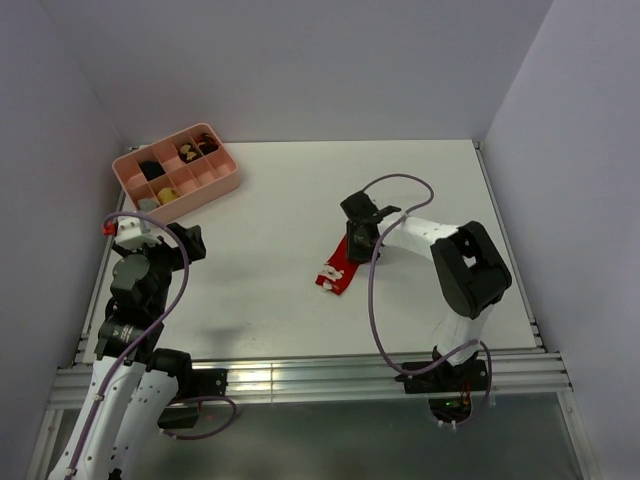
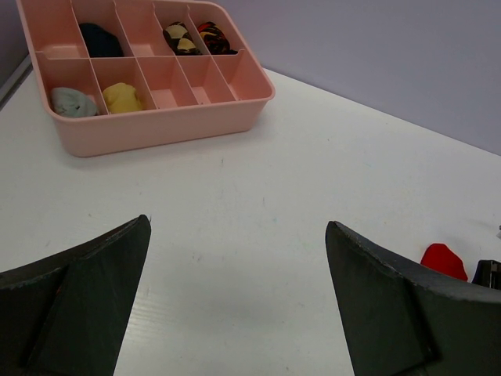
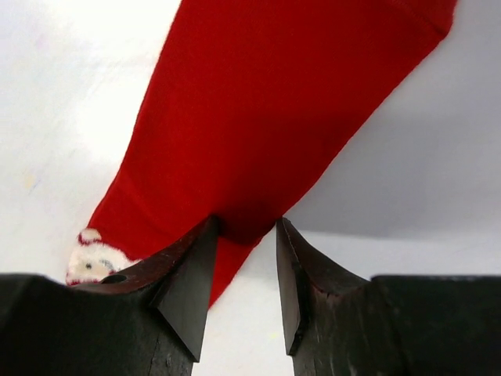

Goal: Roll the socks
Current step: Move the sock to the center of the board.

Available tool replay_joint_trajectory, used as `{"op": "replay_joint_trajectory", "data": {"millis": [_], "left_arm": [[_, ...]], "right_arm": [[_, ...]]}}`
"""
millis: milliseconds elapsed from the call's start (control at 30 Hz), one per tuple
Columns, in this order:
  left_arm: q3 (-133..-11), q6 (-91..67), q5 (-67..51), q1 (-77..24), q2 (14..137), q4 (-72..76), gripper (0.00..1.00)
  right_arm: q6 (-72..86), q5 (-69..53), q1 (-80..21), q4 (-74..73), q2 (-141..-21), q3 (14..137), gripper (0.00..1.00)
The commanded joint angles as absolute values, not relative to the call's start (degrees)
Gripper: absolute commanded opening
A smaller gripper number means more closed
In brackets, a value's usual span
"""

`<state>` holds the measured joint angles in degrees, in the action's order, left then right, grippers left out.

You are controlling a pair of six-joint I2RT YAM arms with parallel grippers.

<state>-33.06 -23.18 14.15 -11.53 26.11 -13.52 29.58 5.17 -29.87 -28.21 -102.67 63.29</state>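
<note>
The red socks (image 1: 340, 265) lie flat on the white table at centre right, with a white mark at their near end. My right gripper (image 1: 358, 238) is at their far end. In the right wrist view the socks (image 3: 274, 102) stretch away from my right gripper (image 3: 246, 227), whose jaws are still part open at the edge of the red fabric. A small Santa figure (image 3: 94, 258) shows on the socks at the left. My left gripper (image 1: 190, 243) is open and empty, far to the left of the socks. In the left wrist view my left gripper (image 2: 237, 225) is spread wide above bare table, and a bit of the socks (image 2: 443, 259) shows at the far right.
A pink divided tray (image 1: 225, 188) stands at the back left and holds black, yellow, grey and patterned rolled bundles; it also shows in the left wrist view (image 2: 156, 133). Grey walls close the table on three sides.
</note>
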Motion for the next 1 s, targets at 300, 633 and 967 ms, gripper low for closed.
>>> {"op": "replay_joint_trajectory", "data": {"millis": [300, 633, 967], "left_arm": [[-32.96, -22.24, 13.97, -11.78, 25.84, -11.6, 0.99], [-33.05, -22.32, 13.89, -11.78, 26.54, -11.6, 1.0], [-33.05, -22.15, 14.24, -11.78, 26.72, -11.78, 0.99]], "right_arm": [[25.87, 4.49, -40.6, -30.15, -91.25, 65.14, 0.51], [15.39, 1.67, -44.91, -28.66, -94.74, 64.86, 0.52], [14.94, 2.81, -45.53, -24.35, -105.88, 68.98, 0.52]]}}
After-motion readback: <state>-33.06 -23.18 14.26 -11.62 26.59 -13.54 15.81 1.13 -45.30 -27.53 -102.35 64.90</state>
